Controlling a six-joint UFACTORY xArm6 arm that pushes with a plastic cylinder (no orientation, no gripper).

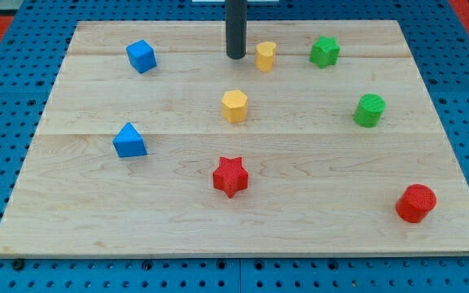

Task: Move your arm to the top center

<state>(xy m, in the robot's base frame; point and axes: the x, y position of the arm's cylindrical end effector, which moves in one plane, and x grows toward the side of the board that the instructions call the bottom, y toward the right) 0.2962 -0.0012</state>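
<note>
My tip (235, 56) rests on the wooden board (80, 203) near the view's top centre. The dark rod rises straight up out of the view. A yellow block of unclear shape (265, 56) stands just to the tip's right, a small gap apart. A yellow hexagonal block (234, 106) lies below the tip. A blue cube (141, 56) lies well to the tip's left.
A green star (325, 51) is at the top right and a green cylinder (369, 110) below it. A blue triangular block (129, 141) is at the left, a red star (230, 176) at lower centre, a red cylinder (415, 203) at lower right.
</note>
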